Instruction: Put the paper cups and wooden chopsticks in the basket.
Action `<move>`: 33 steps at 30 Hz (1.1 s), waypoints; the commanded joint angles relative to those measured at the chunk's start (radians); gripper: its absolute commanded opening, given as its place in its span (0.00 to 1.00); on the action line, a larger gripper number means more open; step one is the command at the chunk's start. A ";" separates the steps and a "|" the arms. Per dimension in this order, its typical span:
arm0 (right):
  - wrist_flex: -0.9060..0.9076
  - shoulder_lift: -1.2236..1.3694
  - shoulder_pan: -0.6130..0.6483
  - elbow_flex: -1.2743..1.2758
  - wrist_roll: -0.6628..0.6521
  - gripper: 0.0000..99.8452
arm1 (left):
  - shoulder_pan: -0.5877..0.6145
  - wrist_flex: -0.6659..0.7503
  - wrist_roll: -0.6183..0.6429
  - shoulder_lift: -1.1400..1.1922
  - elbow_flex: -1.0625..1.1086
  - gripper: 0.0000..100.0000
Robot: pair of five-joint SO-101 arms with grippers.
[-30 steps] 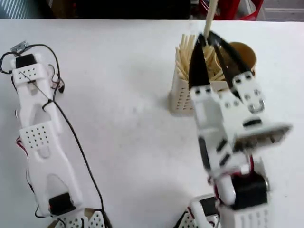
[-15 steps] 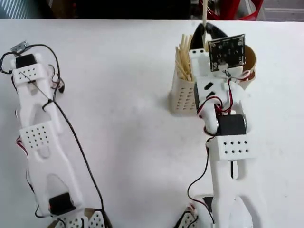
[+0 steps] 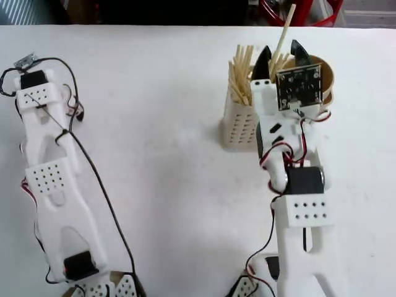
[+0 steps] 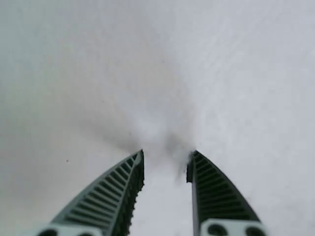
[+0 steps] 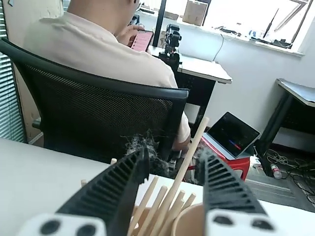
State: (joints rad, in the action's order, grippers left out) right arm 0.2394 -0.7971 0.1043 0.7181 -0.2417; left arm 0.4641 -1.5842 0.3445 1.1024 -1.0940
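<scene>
Right gripper (image 3: 280, 51) — hung released above basket (image 3: 238, 127), jaws spread wide.
Chopstick (image 3: 285, 28) — stood tilted in the gap between those jaws; rose clear of the bundle (image 3: 238, 71) upright in the basket.
Cup (image 3: 327, 73) — sat just beside the bundle, under the gripper; in the basket or not, could not tell.
Left gripper (image 4: 166, 156) — pointed down at bare table (image 4: 74, 73), well apart from the basket, jaws parted.

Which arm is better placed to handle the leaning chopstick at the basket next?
Right. The right pincer hangs open over the basket with the leaning chopstick between its jaws; the left pincer sits over bare table, far off.
</scene>
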 commanded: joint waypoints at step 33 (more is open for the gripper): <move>0.862 -0.963 -0.008 0.747 -0.275 0.05 | -0.024 -0.207 -0.184 -0.197 -0.313 0.13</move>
State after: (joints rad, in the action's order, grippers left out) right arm 1.0679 -1.7637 0.1043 1.4377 -0.5102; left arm 0.4381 -1.7791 0.1880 1.0641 -1.3441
